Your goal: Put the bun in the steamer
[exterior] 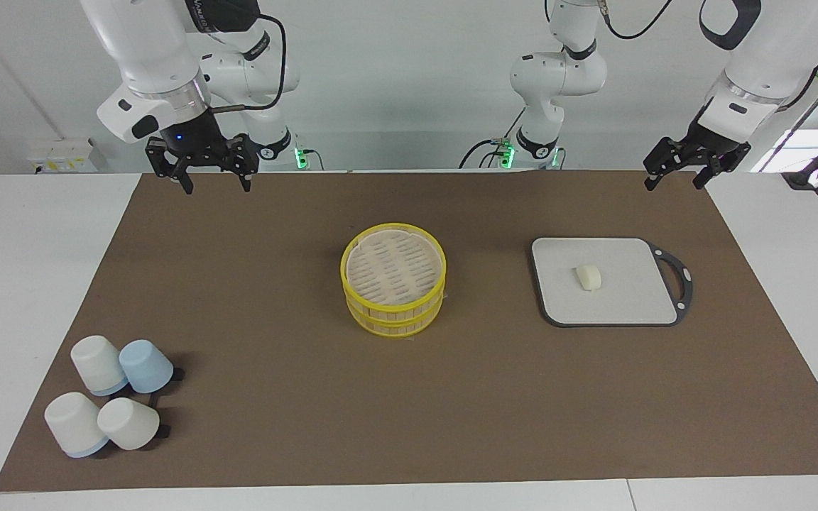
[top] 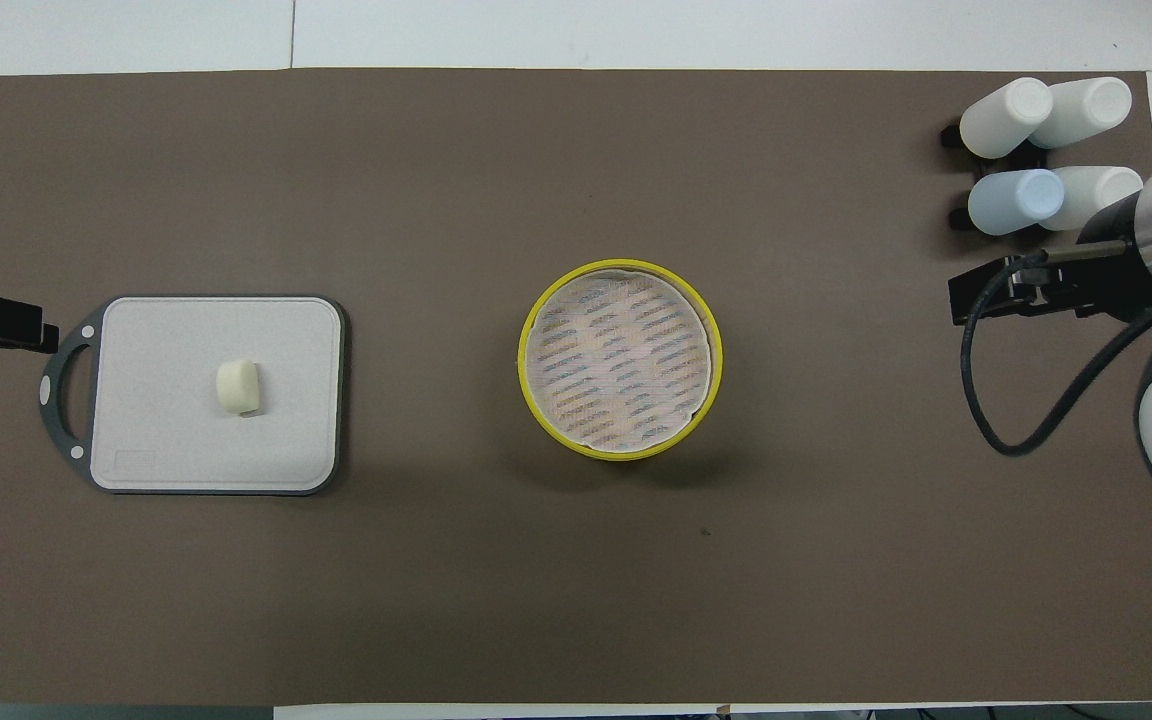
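Scene is lit evenly and brightly from above; diffuse light, no hard glare. Soft short shadows are cast under the steamer [top: 621,358] and beside the cups [exterior: 107,394] at the mat's corner. A faint shadow is seen along the board [top: 216,395] edge. The white table [exterior: 25,284] margins are rendered near blown out. Daylight is let in at the facing view's upper corner. Both views are sharp; slight softness is noted on the overhead view's arm housing. Little edge distortion is seen.
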Robot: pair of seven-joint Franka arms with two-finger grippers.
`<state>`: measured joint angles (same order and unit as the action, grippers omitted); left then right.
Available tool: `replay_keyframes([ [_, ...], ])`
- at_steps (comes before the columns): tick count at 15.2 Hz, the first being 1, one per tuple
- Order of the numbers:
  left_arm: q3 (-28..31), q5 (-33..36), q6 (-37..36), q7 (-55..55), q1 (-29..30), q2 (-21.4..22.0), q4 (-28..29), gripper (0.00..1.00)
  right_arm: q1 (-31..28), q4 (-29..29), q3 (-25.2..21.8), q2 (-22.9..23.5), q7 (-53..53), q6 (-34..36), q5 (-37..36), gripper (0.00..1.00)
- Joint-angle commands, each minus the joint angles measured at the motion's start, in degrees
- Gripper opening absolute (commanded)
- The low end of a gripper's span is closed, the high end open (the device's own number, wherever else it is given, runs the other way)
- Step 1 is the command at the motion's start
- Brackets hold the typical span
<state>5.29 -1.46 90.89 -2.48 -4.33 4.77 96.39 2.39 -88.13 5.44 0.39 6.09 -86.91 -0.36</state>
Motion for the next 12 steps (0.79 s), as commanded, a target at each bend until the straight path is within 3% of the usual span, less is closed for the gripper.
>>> replay_keyframes([
  [1,0.2,1.0,-1.6,0.6,-0.5,0.1,-0.9,1.00,-1.1,0.8,0.3,0.2,-0.8,0.4,1.5,1.00],
  [6,0.2,1.0,-1.6,0.6,-0.6,0.1,-0.9,1.00,-0.2,0.7,2.5,0.7,-0.1,-1.6,1.9,1.00],
  [8,0.2,1.0,-1.3,0.7,-0.7,0.1,-0.8,1.00,0.5,5.0,8.2,4.7,5.7,0.1,1.5,1.00],
  [10,0.2,1.0,-0.2,0.7,-0.7,0.3,0.3,1.00,9.2,12.4,9.2,12.7,20.7,0.3,0.1,1.00],
  [12,0.2,1.0,3.7,0.9,-0.8,1.8,5.1,1.00,17.4,18.3,8.6,19.8,23.3,-0.5,-4.7,1.00],
])
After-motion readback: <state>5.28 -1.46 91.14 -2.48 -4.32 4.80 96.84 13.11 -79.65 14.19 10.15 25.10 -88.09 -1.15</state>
